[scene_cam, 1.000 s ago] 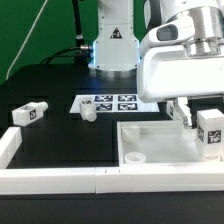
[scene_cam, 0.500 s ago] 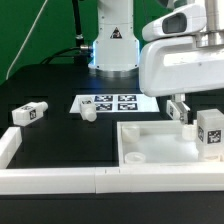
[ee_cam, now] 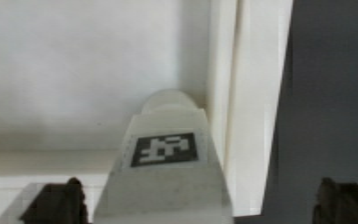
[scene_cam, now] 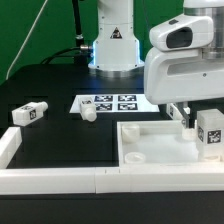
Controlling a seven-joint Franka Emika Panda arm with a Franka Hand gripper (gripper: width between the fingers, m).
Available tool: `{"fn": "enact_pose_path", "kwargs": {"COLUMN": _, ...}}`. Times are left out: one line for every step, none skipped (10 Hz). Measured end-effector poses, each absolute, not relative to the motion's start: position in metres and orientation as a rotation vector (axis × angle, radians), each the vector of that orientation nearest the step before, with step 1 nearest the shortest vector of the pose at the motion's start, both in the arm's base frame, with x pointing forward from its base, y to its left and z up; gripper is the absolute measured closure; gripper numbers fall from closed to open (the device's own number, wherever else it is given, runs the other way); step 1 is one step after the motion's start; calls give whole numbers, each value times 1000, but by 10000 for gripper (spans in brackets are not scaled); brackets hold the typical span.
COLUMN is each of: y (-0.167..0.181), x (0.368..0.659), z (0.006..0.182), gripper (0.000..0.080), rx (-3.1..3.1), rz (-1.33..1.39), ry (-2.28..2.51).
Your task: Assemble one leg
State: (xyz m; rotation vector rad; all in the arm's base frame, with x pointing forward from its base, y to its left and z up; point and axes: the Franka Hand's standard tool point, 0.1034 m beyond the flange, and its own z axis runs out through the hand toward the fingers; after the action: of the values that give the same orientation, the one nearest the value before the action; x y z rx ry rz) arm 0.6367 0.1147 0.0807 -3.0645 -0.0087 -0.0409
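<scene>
**While the leg is straddled, nothing is yet gripped**

Where the scene lies nearest the exterior camera, a white rail (scene_cam: 60,180) is set along the front edge of the black table (scene_cam: 60,140), judged to be there to stop parts sliding off. Just behind it the tabletop (scene_cam: 160,150) is laid flat with its walled face up, so that a leg can be fitted at a corner. The tagged leg (scene_cam: 210,133) (ee_cam: 163,150) is seen at the tabletop's edge toward the exterior view's right; whether it is seated in a hole cannot be told. The gripper (scene_cam: 181,113) (ee_cam: 201,203) is held over it with its fingertips (ee_cam: 60,200) spread wide, one on each side and clear of the leg, so nothing is clasped. A closing grasp is judged the step in hand. Farther back, a second leg (scene_cam: 30,113) and a small white part (scene_cam: 88,113) are seen loose on the matte black surface, near the marker board (scene_cam: 108,103). Beyond, the arm base (scene_cam: 112,45) is backed by black cables (scene_cam: 78,30) and a green backdrop.
</scene>
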Motion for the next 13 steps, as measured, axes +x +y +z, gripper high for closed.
{"fn": "enact_pose_path", "kwargs": {"y": 115, "x": 637, "z": 81, "gripper": 276, "rx": -3065, "rz": -41, "ry": -11}}
{"fn": "enact_pose_path", "kwargs": {"y": 115, "x": 637, "z": 81, "gripper": 414, "rx": -3061, "rz": -38, "ry": 67}}
{"fn": "enact_pose_path", "kwargs": {"y": 113, "x": 637, "z": 80, "gripper": 508, "rx": -3058, "rz": -32, "ry": 194}}
{"fn": "enact_pose_path", "kwargs": {"y": 113, "x": 637, "z": 80, "gripper": 508, "rx": -3050, "rz": -29, "ry": 280}}
{"fn": "enact_pose_path", "kwargs": {"y": 113, "x": 637, "z": 80, "gripper": 508, "rx": -3040, "rz": -25, "ry": 370}}
{"fn": "enact_pose_path", "kwargs": {"y": 113, "x": 637, "z": 80, "gripper": 508, "rx": -3026, "rz": -32, "ry": 469}}
{"fn": "enact_pose_path", "kwargs": {"y": 113, "x": 637, "z": 78, "gripper": 508, "rx": -2987, "rz": -68, "ry": 669}}
{"fn": "enact_pose_path", "kwargs": {"y": 112, "x": 638, "z": 78, "gripper": 509, "rx": -2925, "rz": -53, "ry": 879}}
{"fn": "enact_pose_path", "kwargs": {"y": 111, "x": 638, "z": 77, "gripper": 509, "rx": -2840, "rz": -21, "ry": 1099}}
{"fn": "enact_pose_path", "kwargs": {"y": 112, "x": 637, "z": 77, "gripper": 509, "rx": -2749, "rz": 15, "ry": 1288}}
{"fn": "enact_pose_path", "kwargs": {"y": 115, "x": 636, "z": 76, "gripper": 509, "rx": -2575, "rz": 54, "ry": 1563}}
{"fn": "enact_pose_path", "kwargs": {"y": 118, "x": 637, "z": 77, "gripper": 509, "rx": -2430, "rz": 82, "ry": 1747}}
{"fn": "enact_pose_path", "kwargs": {"y": 119, "x": 638, "z": 76, "gripper": 509, "rx": -2313, "rz": 98, "ry": 1867}}
